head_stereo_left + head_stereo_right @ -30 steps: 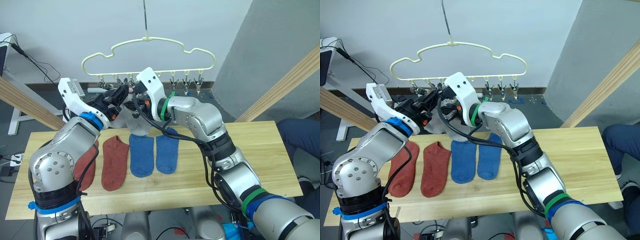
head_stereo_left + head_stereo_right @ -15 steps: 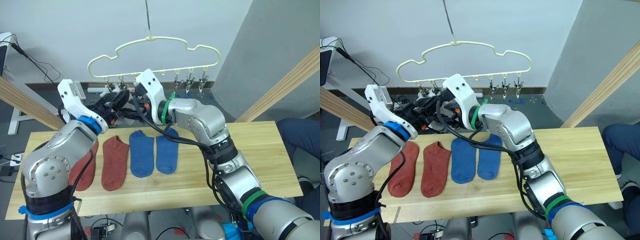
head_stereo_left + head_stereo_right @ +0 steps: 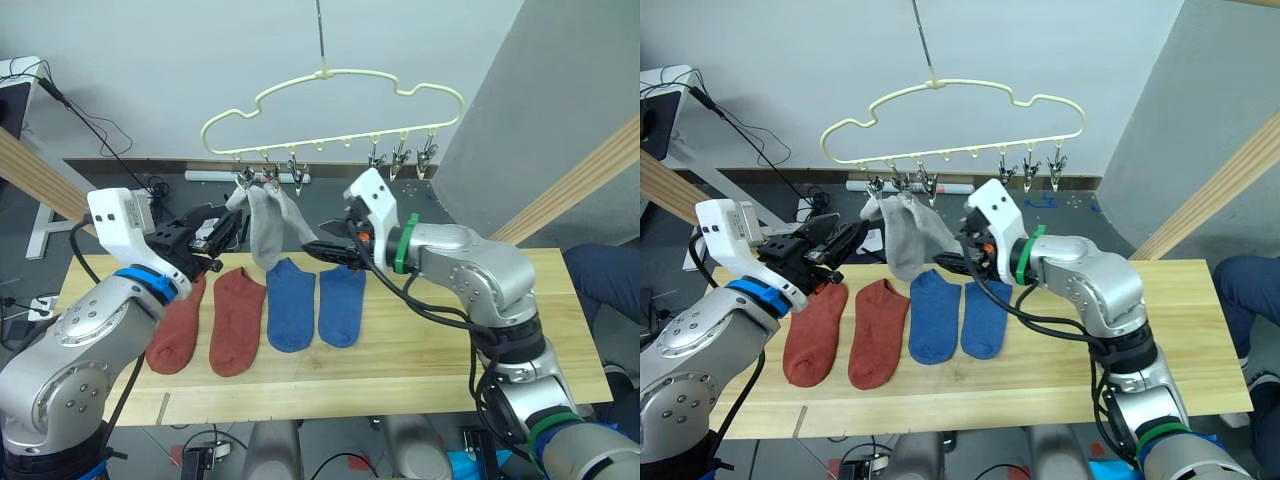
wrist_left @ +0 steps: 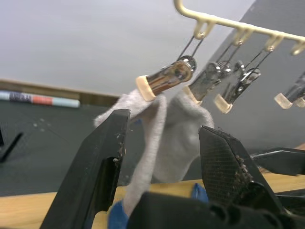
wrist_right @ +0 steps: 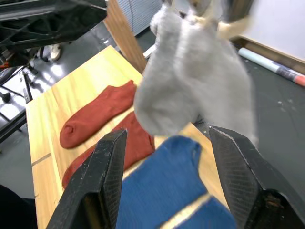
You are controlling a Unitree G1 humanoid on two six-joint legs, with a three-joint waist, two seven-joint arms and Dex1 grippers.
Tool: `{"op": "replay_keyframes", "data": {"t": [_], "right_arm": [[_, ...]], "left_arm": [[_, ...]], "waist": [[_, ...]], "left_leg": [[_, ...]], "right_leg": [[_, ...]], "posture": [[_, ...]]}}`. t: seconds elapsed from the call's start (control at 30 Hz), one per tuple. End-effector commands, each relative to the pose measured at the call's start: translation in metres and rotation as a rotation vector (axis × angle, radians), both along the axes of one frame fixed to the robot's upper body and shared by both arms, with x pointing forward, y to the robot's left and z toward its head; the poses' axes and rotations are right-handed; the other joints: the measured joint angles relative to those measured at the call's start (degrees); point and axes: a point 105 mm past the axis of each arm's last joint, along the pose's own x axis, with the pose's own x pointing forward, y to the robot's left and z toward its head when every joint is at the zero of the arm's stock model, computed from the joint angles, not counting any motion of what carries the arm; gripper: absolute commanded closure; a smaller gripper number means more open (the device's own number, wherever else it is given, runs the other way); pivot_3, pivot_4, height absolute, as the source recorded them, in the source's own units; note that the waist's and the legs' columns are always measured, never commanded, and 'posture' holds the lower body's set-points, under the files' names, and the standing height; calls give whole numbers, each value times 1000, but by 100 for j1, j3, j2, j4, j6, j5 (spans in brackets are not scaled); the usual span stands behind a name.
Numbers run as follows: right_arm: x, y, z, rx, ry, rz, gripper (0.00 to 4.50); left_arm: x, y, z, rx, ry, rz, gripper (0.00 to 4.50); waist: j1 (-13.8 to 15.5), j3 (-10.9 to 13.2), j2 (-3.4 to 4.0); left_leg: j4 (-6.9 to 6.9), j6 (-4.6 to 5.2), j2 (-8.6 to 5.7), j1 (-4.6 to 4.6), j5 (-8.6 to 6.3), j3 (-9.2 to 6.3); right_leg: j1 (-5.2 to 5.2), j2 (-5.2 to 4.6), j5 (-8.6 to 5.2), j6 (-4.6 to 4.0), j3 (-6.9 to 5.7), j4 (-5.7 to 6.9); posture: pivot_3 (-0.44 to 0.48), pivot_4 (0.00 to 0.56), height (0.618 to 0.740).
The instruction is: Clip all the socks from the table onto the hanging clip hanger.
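The pale yellow clip hanger [image 3: 332,96] hangs above the table's [image 3: 430,355] far edge. Two light grey socks [image 3: 268,224] dangle from its leftmost clips [image 4: 164,81]. On the table lie two rust-red socks [image 3: 180,325], [image 3: 238,318] and two blue socks [image 3: 290,305], [image 3: 343,303] side by side. My left gripper [image 3: 215,238] is open just left of the grey socks [image 4: 157,138], which show beyond its fingers. Just right of the grey socks [image 5: 190,95], above the blue pair, my right gripper [image 3: 325,248] is open and holds nothing.
Three clips [image 3: 400,152] on the hanger's right side hold nothing. Thick wooden beams slant at the left [image 3: 30,165] and right [image 3: 570,180]. A person's leg [image 3: 600,270] is at the far right. The table's right half [image 3: 520,330] is bare wood.
My right gripper has opened and drawn back to the right from the clips. The left gripper has pulled away leftward. Both grey socks now hang free from the hanger.
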Motion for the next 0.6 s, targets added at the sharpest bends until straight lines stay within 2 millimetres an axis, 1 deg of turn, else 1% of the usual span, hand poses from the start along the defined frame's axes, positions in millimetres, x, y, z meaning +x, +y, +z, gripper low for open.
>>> {"op": "replay_keyframes", "data": {"t": [0.03,0.1,0.23,0.27,0.33,0.4,0.47,0.6], "right_arm": [[-29,-22,8,42,-43,82,1687],[-36,-35,8,46,-52,87,1687],[-42,-46,9,57,-61,86,1687],[-42,-50,9,59,-59,80,1687],[-48,-62,14,91,-84,71,1687],[-54,-74,15,89,-91,67,1687],[-59,-80,17,93,-90,76,1687],[-64,-82,20,102,-98,88,1687]], "left_arm": [[-13,-11,7,72,-93,-43,1863],[-15,-14,5,105,-108,-62,1863],[-17,-14,5,118,-134,-66,1863],[-17,-14,4,119,-133,-68,1863],[-19,-15,4,145,-161,-63,1863],[-22,-19,1,180,-186,-66,1863],[-22,-23,-1,184,-206,-60,1863],[-21,-26,-1,178,-227,-60,1863]], "waist": [[-4,-1,-1],[15,-3,-2],[-9,-3,-3],[-20,-4,-4],[-21,-14,-7],[-12,-16,-7],[-6,-18,-10],[-10,-28,-18]], "left_leg": [[-1,0,2,0,0,-2],[-5,0,2,0,0,-2],[7,0,-2,-10,0,2],[6,0,1,-8,0,1],[5,1,3,-5,0,-1],[6,1,3,-6,0,-4],[10,1,-4,-9,0,0],[14,2,-6,-9,0,-2]], "right_leg": [[0,2,0,0,-1,1],[2,3,-1,1,-2,-4],[-3,0,-1,1,1,-2],[-3,3,-1,1,2,0],[-3,10,-1,1,1,6],[-1,10,-1,1,-3,5],[1,3,0,1,0,2],[3,2,1,2,-2,6]], "posture": [[-83,331,740],[-85,326,740],[-87,321,740],[-92,302,740],[-92,302,740],[-91,293,740],[-95,285,740],[-108,280,740]]}}
